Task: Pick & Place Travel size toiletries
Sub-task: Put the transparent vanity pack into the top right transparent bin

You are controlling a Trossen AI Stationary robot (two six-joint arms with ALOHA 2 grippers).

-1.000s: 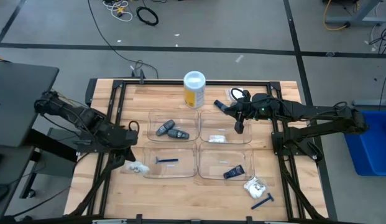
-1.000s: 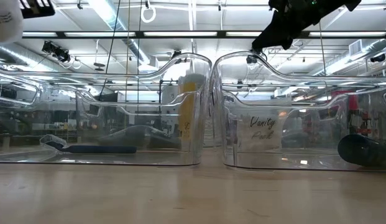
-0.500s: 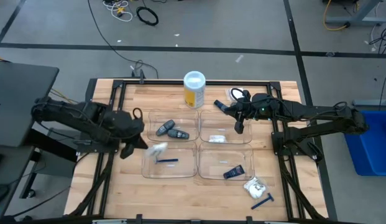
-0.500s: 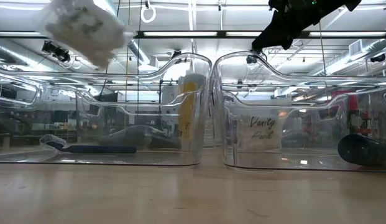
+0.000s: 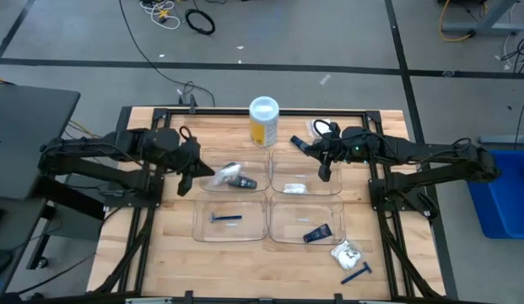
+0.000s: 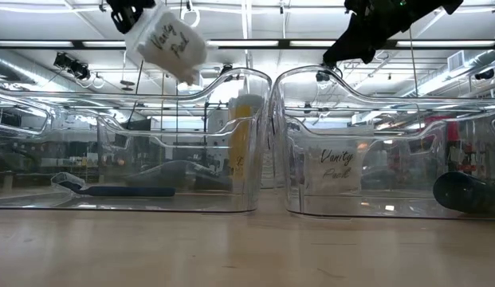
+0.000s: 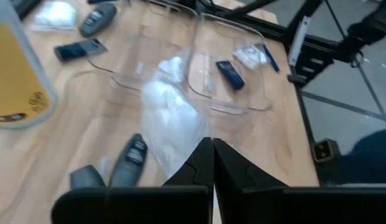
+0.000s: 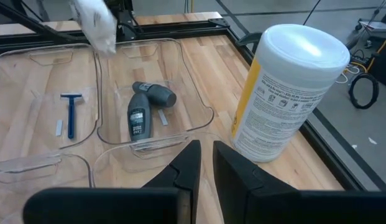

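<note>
My left gripper (image 5: 197, 175) is shut on a white crinkly packet (image 5: 219, 175) and holds it in the air over the far left clear tray (image 5: 207, 159). Two grey oval sticks (image 8: 138, 115) lie in that tray. The packet also shows high up in the low view (image 6: 166, 44) and in the left wrist view (image 7: 171, 124). My right gripper (image 5: 323, 171) hovers over the far right tray (image 5: 333, 160), its fingers (image 8: 188, 163) a narrow gap apart with nothing between them. A second packet (image 5: 295, 187) lies in that tray. My left gripper pinches the packet at one edge (image 7: 191, 149) between its two fingers. The fingers slant down from the table's left side. The packet sticks out beyond the fingertips, tilted, and is lifted clear of the tray and the table.
A tall yellow canister (image 5: 263, 122) stands at the far edge between the arms. The near left tray holds a blue razor (image 5: 225, 218), the near right tray a dark blue tube (image 5: 316, 233). A packet (image 5: 346, 252) and a razor (image 5: 356, 274) lie loose at the near right.
My left gripper already held the packet in the air over the table's near left part. It has swung toward the far edge and the right, turning as it went. It stays shut, and the packet now hangs over the far left tray.
</note>
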